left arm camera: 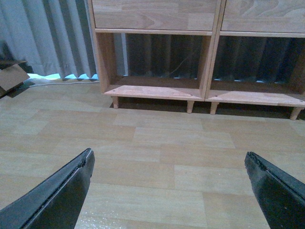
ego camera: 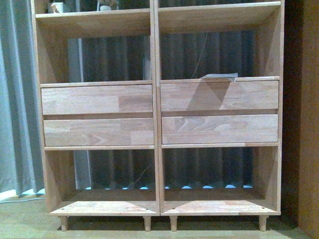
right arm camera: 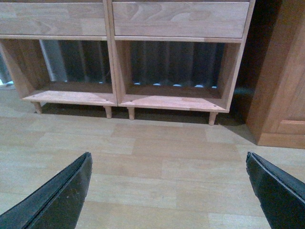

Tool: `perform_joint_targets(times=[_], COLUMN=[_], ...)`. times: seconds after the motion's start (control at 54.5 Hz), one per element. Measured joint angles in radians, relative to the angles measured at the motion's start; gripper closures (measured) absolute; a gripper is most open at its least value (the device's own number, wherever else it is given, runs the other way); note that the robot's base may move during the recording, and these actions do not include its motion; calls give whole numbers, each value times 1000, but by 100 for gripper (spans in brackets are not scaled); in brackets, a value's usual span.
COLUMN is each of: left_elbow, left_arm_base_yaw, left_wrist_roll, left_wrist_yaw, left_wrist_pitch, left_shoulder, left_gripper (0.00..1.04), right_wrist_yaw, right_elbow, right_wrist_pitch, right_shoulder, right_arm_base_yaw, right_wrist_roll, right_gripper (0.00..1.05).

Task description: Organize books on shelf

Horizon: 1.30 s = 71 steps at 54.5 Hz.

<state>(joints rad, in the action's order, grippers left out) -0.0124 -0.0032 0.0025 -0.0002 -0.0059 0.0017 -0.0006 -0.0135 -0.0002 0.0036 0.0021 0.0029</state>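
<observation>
While the black left claw (left arm camera: 167,155) and right claw (right arm camera: 168,155) hang spread wide and empty above the pale plank floor (left arm camera: 157,133), the light natural-wood bookcase (ego camera: 156,124) stands ahead. A thin greyish flat book (ego camera: 220,77), hard to make out, lies on the board above its upper right drawer (ego camera: 219,97).

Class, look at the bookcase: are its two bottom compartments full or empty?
Empty. The left bottom compartment and right bottom compartment hold nothing: bare boards, curtain behind.
</observation>
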Motion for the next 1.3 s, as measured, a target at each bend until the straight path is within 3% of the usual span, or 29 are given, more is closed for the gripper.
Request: perform_joint_targets(times=[1.302], left_elbow=[0], left_arm_base_yaw=[0], left_wrist_roll=[0], left_wrist_yaw=[0], left_wrist_pitch=[0], left_shoulder=[0], left_gripper=[7], right_wrist_yaw=[0], right_elbow=[0], right_wrist_pitch=[0], right_shoulder=[0], right_arm_base_yaw=[0], right_wrist_roll=[0], right_gripper=[7])
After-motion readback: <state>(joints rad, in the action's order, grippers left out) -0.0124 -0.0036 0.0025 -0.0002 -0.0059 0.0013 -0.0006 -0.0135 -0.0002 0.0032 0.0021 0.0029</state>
